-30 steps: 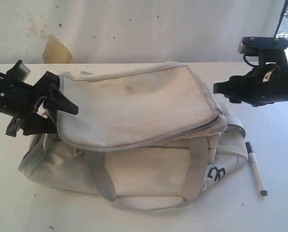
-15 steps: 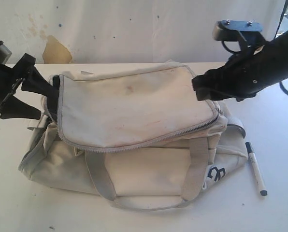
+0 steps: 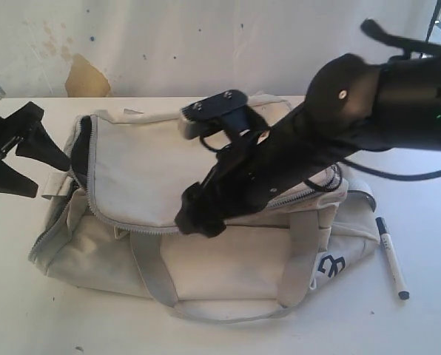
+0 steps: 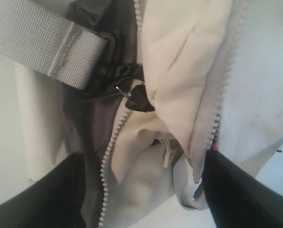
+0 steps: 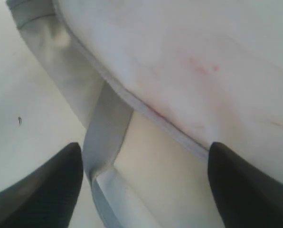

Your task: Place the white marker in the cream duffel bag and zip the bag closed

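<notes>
**Exterior view:** The cream duffel bag sprawls across the middle of the surface, its top flap lying loose with the zip teeth parted along its edge. The white marker lies flat on the surface just beside the bag's right end, touching nothing. Your right arm reaches across the bag, so the right jaws hang over the flap's front edge, well apart from the marker. The left jaws stand spread and empty just off the bag's left end.

**Left wrist view:** These jaws are released, one finger on each side of the bag's end corner. The open zipper, the dark lining and a grey webbing strap lie between and beyond them.

**Right wrist view:** These jaws are also released and hold nothing. The flap and a carry handle sit beneath them, and the marker is out of sight.

**Handling:** Expect the marker to be light, stiff and smooth, and likely to roll. Pinch it across the mid-barrel, square to its length. The bag is soft and will slump or bunch, so brace the fabric near the zip before you pull.
</notes>
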You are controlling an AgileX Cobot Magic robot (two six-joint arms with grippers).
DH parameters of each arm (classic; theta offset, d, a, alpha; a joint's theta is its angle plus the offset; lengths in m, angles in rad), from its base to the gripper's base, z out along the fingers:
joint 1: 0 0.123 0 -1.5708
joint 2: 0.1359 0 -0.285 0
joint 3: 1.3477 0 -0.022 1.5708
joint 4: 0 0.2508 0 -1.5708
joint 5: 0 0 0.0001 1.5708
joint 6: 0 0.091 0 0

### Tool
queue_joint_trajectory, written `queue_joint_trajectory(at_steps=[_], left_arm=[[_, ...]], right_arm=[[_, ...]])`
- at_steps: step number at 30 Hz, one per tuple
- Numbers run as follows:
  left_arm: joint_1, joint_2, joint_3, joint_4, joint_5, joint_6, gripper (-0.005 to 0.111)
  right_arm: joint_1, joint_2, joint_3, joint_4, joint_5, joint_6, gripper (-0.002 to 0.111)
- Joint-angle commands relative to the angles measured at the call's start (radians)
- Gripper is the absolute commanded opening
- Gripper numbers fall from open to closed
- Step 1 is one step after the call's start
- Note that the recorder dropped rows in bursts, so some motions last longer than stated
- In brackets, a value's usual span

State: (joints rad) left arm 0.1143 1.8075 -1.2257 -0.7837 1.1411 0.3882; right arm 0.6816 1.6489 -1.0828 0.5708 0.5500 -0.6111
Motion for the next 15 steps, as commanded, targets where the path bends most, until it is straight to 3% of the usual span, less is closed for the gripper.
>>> queue_joint_trajectory(at_steps=[1,6,15], left_arm=[[0.003,-0.004,-0.009,0.042,-0.013,-0.011,0.076],[0.003,-0.004,-0.01,0.057,-0.017,-0.026,0.076],[0.003,-0.004,-0.01,0.057,-0.035,-0.026,0.076]], right_arm=[[0.088,0.04,-0.003,0.009,-0.139,-0.048,0.068],[0.184,0.117,-0.003,0.003,-0.376,-0.172,0.068],[0.269,0.203,-0.003,0.002,-0.534,-0.428,0.068]])
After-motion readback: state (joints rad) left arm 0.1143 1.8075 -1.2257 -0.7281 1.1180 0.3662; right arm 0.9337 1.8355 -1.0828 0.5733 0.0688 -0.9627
